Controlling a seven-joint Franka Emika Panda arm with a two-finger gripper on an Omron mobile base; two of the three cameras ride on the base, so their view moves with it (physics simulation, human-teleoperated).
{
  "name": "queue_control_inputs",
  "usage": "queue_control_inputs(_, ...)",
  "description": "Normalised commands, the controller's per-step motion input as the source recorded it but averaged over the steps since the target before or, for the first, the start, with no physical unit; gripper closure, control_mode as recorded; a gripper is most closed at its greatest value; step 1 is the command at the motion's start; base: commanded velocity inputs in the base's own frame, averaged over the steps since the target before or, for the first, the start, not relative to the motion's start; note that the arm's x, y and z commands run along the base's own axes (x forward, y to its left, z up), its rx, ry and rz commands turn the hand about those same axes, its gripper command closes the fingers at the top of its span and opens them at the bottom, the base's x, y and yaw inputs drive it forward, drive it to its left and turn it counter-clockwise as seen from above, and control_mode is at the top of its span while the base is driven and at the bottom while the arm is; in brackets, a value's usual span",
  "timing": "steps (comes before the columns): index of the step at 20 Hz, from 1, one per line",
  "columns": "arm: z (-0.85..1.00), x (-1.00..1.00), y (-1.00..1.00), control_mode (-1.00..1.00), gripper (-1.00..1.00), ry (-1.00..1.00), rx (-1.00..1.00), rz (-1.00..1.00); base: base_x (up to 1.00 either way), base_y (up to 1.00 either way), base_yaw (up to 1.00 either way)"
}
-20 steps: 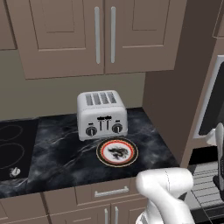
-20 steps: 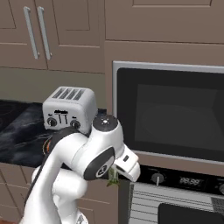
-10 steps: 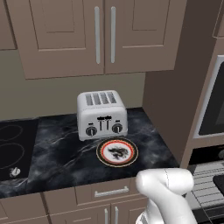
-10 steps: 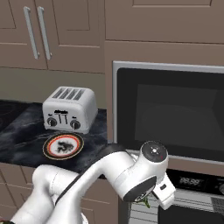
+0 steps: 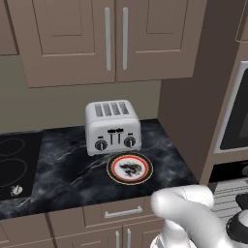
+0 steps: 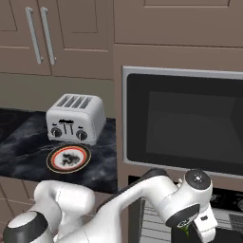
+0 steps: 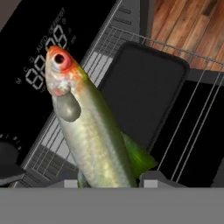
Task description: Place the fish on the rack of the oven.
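toaster [image 5: 113, 127]: silver, four slots, black knobs, set upright at back of bench [image 5: 63, 169]
plate [image 5: 129, 168]: round, white, orange-black rim, dark motif, laid just in front of toaster
cooktop [image 5: 12, 164]: seen at bench's left end
cabinets [image 5: 111, 38]: mounted above
floor [image 7: 188, 26]: wood

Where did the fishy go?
The fish hangs in the tool, over the oven rack, far right of the plate and toaster.
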Motion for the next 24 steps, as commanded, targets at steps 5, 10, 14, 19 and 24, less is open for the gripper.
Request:
queue_control_inputs(5,-0.81,0.16,-0.98,-1.00,1.00,0.00,0.00,-0.01,0.00,0.00,0.00)
queue_control_inputs(10,-0.49,-0.01,-0.91,-1.00,1.00,0.00,0.00,0.07,0.00,0.00,0.00)
queue_control_inputs(14,-0.25,0.00,-0.52,-1.00,1.00,0.04,0.00,0.24,0.00,0.00,0.00)
queue_control_inputs(19,-0.57,-0.05,-0.16,-1.00,1.00,0.11,0.00,0.26,0.00,0.00,0.00)
queue_control_inputs(24,-0.66,0.00,0.00,-1.00,1.00,0.06,-0.01,0.26,0.00,0.00,0.00)
